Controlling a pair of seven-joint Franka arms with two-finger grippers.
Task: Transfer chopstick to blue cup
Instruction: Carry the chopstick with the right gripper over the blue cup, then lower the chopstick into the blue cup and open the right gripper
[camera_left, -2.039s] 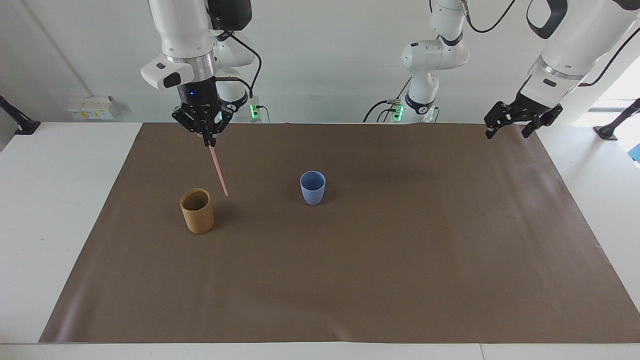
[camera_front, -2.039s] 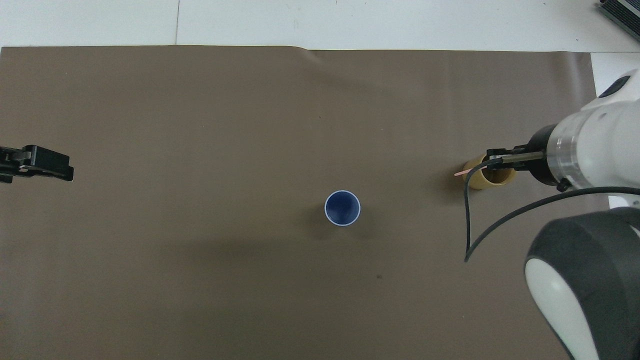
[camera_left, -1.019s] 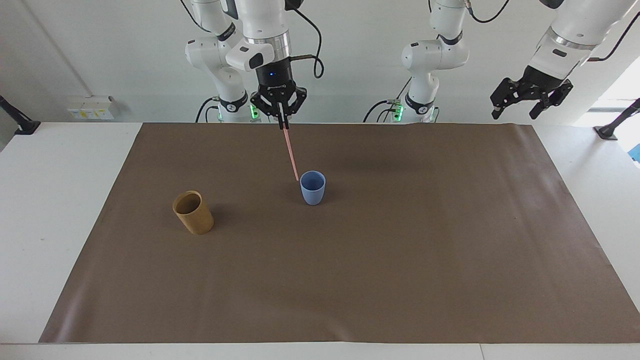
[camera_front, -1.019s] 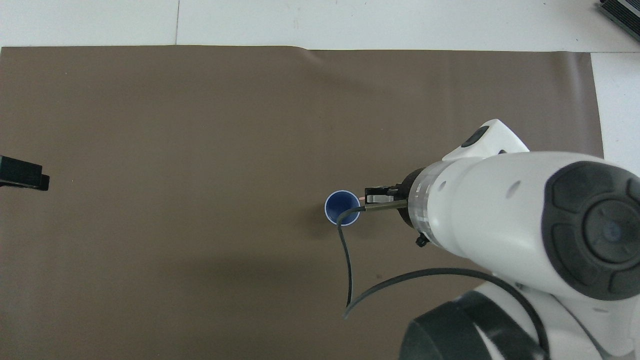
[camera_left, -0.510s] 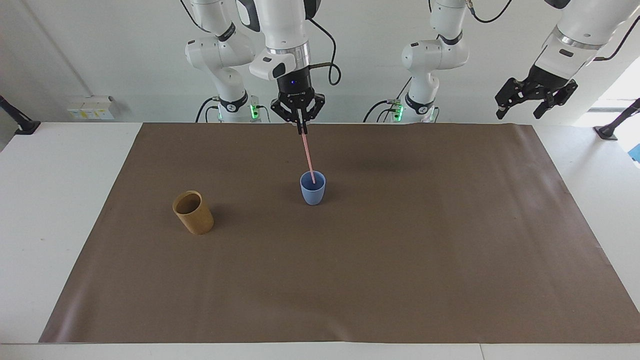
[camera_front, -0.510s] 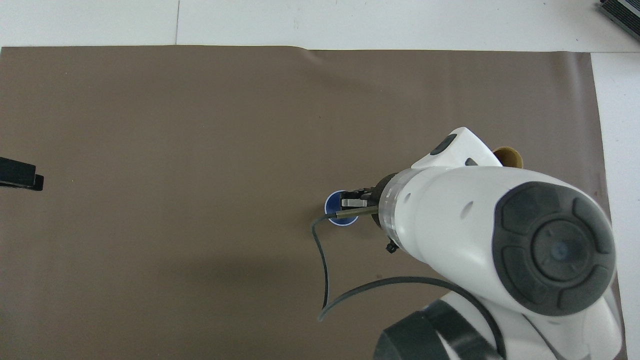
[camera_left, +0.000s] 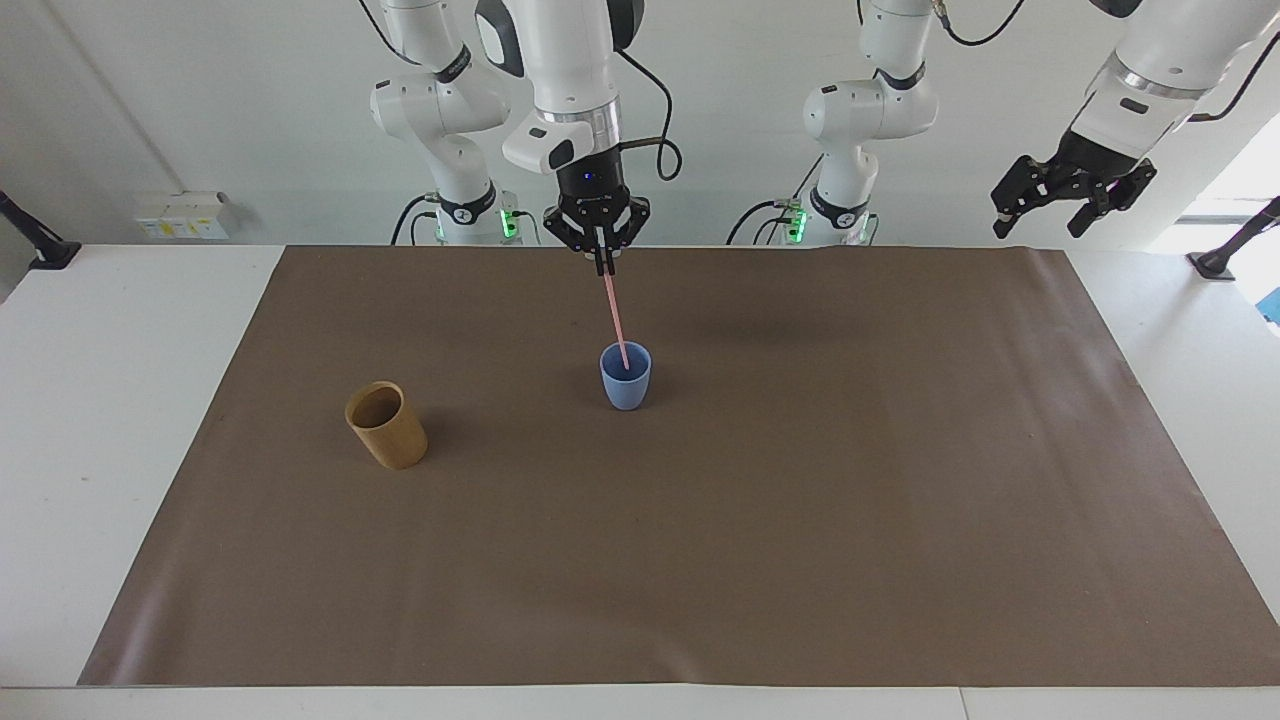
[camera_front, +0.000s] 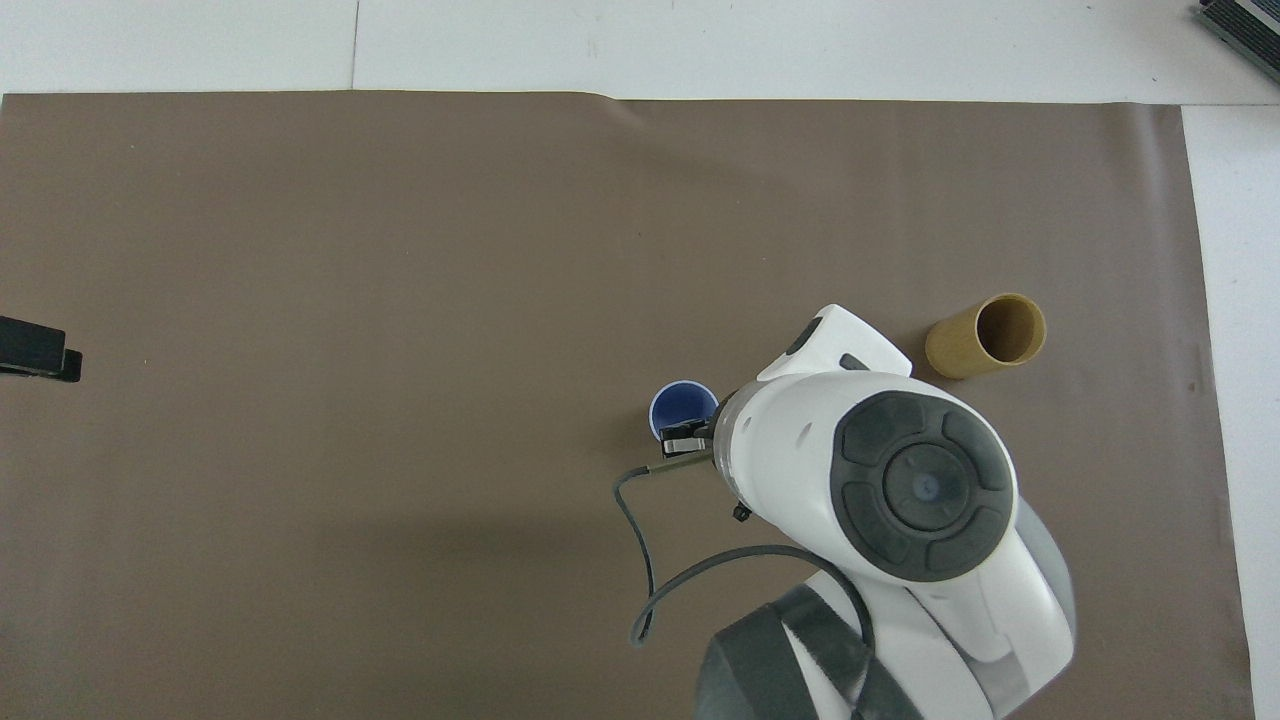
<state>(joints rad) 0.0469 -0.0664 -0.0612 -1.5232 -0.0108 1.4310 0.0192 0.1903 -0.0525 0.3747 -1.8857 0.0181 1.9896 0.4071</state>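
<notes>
The pale-pink chopstick (camera_left: 615, 318) hangs nearly upright from my right gripper (camera_left: 602, 266), which is shut on its top end. Its lower tip sits inside the mouth of the blue cup (camera_left: 626, 377) in the middle of the brown mat. From overhead the right arm covers part of the blue cup (camera_front: 681, 402) and hides the chopstick. My left gripper (camera_left: 1066, 208) is open and empty, raised over the mat's corner at the left arm's end; only a dark piece of the left gripper (camera_front: 38, 350) shows overhead.
A tan-brown cylindrical cup (camera_left: 386, 425) stands upright on the mat toward the right arm's end, also visible as the tan cup (camera_front: 986, 335) overhead. The brown mat (camera_left: 700, 560) covers most of the white table.
My right gripper carried the chopstick from beside the tan cup over to the blue cup, and the stick's tip now dips into it. The left gripper rose and stayed open.
</notes>
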